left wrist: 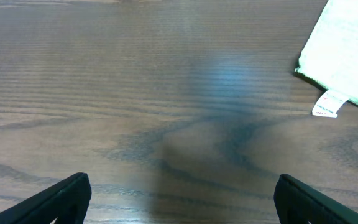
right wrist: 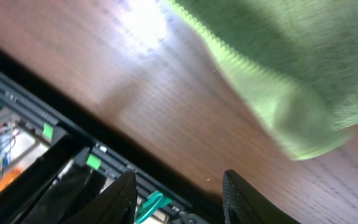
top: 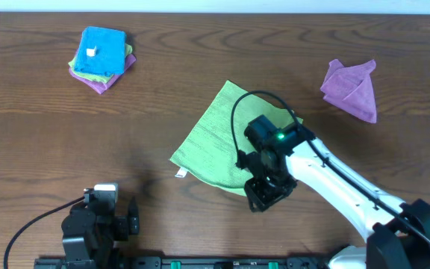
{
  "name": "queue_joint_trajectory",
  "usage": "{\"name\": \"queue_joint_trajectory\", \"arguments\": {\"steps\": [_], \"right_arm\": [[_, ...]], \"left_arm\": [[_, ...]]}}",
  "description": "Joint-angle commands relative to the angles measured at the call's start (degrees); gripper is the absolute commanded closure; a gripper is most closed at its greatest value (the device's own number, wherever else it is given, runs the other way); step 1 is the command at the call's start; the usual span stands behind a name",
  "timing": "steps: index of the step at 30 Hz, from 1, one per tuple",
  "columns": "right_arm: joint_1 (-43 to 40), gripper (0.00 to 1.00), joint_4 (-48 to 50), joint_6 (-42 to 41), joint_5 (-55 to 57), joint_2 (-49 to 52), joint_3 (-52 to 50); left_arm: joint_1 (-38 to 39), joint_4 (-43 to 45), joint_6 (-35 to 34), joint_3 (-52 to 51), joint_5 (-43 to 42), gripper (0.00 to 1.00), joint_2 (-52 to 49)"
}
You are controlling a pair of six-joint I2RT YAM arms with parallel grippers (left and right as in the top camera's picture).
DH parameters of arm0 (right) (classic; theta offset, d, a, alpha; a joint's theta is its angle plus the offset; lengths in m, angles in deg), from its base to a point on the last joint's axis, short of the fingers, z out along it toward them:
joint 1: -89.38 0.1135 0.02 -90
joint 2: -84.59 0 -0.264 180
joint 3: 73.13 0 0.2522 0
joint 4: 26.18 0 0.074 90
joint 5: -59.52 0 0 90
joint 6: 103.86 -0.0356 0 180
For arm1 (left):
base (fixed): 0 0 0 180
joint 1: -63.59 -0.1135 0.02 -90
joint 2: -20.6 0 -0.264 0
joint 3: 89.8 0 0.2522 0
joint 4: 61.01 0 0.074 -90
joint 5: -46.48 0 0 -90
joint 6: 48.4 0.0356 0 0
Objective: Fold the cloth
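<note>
Overhead and wrist views of a wooden table (top: 43,142). The lime-green microfibre cloth (top: 213,138) lies flat around the middle of the table, turned so that its corners point toward the edges. Its small white tag (top: 180,174) sticks out at the near-left corner. The right gripper (right wrist: 179,186) hangs over the cloth's near-right corner. Its fingers (right wrist: 120,199) are parted, with bare wood and the table's black edge rail between them and nothing held, and the cloth's hem lies just beyond the fingertips. A black cable (top: 237,112) from this arm loops above the cloth. The left gripper (left wrist: 182,183) sits near the table's near edge, left of the cloth and well apart from it. Its jaws are spread wide and hold nothing. A bright blue folded cloth (top: 100,51) tops a small stack near the far left corner. A crumpled purple cloth (top: 351,88) lies toward the far right.
</note>
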Motion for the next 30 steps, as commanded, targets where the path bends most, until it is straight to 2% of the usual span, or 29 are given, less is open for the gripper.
{"name": "queue_joint_trajectory", "arguments": {"steps": [1, 7, 12, 16, 17, 20, 22, 26, 30], "right_arm": [[1.49, 0.55, -0.59, 1.53, -1.95, -0.63, -0.07], [1.64, 0.58, 2.73, -4.26, 0.55, -1.88, -0.04], [1.53, 0.57, 11.32, -17.29, 5.4, -6.93, -0.04], [1.49, 0.54, 13.77, -26.51, 7.96, -11.82, -0.04], [1.49, 0.54, 13.75, -27.54, 8.28, -12.92, -0.04], [1.49, 0.4, 13.75, -28.04, 8.66, -16.39, -0.04], [1.49, 0.36, 13.55, -27.17, 10.14, -18.47, -0.07], [1.25, 0.37, 11.98, -26.56, 13.57, -21.99, -1.18], [-1.4, 0.38, 11.96, -28.79, 12.94, -26.14, -6.43]], "left_arm": [[0.28, -0.57, -0.68, 0.0, 0.15, 0.05, 0.37], [0.31, -0.57, -0.68, 0.0, 0.15, 0.05, 0.37], [0.28, -0.57, -0.68, 0.0, 0.15, 0.05, 0.37], [0.28, -0.5, -0.63, 0.0, 0.2, 0.05, 0.37], [0.28, -0.5, -0.63, 0.0, 0.2, 0.05, 0.37], [0.28, -0.5, -0.63, 0.0, 0.17, 0.05, 0.37], [0.28, 0.07, -0.7, 0.0, -0.24, 0.05, 0.37], [0.28, 4.26, -3.54, 0.0, -4.52, 0.05, 0.37], [0.28, 11.39, -5.51, 0.15, -15.87, 0.05, -0.5]]}}
